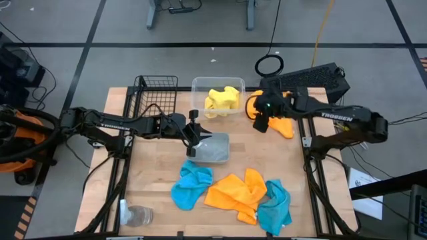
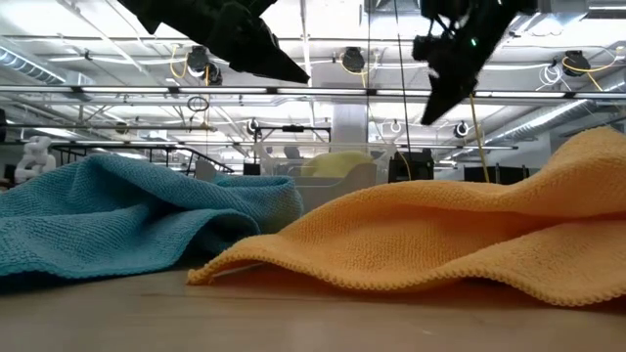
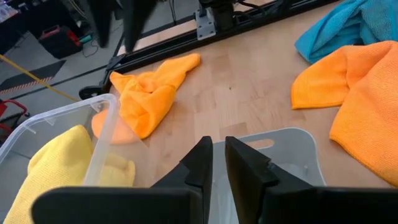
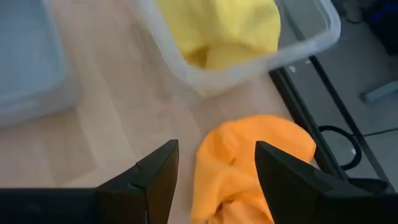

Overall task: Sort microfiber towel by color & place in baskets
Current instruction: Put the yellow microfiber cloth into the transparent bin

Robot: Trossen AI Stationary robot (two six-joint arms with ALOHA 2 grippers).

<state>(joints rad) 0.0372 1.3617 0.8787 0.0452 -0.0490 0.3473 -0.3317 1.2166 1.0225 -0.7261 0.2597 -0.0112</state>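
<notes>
The left gripper, its fingers nearly together and empty, hangs over the grey tray. The right gripper, fingers half open, hovers above an orange towel beside the clear tub holding a yellow towel.

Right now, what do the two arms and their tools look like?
Both arms are dark with white TROSSEN lettering on the forearm: left arm, right arm. The left tool has two black, angular, wedge-shaped fingers; the right tool has the same black fingers. A green light glows near the right wrist. Black cable loops lie beside the left arm's base.
</notes>
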